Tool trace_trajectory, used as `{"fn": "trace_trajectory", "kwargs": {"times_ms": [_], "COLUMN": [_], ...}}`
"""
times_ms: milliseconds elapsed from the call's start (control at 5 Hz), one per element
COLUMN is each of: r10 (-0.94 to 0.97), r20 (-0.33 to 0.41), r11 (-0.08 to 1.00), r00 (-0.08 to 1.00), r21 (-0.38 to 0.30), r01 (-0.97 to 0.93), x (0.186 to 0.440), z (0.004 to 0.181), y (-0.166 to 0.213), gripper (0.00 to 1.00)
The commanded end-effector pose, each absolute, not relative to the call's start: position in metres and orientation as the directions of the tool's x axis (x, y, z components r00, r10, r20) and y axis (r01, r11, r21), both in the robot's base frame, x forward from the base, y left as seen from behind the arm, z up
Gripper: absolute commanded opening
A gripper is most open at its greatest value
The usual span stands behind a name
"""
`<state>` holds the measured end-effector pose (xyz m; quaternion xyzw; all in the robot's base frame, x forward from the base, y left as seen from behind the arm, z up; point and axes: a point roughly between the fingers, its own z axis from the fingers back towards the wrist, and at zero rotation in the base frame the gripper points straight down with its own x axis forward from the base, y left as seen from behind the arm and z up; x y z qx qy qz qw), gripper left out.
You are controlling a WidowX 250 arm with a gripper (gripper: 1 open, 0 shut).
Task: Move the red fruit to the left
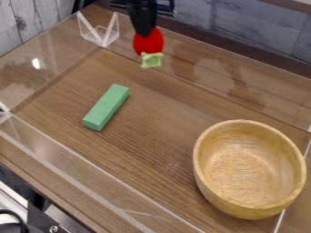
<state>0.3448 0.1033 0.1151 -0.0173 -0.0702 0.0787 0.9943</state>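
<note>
green block [107,106]: flat on the worktop [158,136], left of centre.
fingers [145,25]: at the back, pointing down, closed tight on the red fruit.
red fruit [148,41]: hanging from the fingers above the worktop, leafy cap downward.
wooden bowl [249,124]: front right, well apart.

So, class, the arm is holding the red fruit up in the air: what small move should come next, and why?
Probably carry it further left, still raised. The gripper is shut on the red fruit, which hangs above the table, and has been moving left, away from the wooden bowl.
</note>
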Motion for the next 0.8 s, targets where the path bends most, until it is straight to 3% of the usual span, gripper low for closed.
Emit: {"fn": "trace_trajectory", "kwargs": {"times_ms": [0, 400, 600], "r10": [0.127, 0.280, 0.229], "r20": [0.200, 0.194, 0.186], "r11": [0.992, 0.960, 0.973], "r00": [0.971, 0.940, 0.955], "r21": [-0.011, -0.034, -0.027], "r01": [-0.128, -0.279, -0.228], "x": [0.358, 0.340, 0.333], "z": [0.131, 0.157, 0.160], "y": [0.119, 0.140, 0.159], "gripper": [0.00, 0.00, 0.00]}}
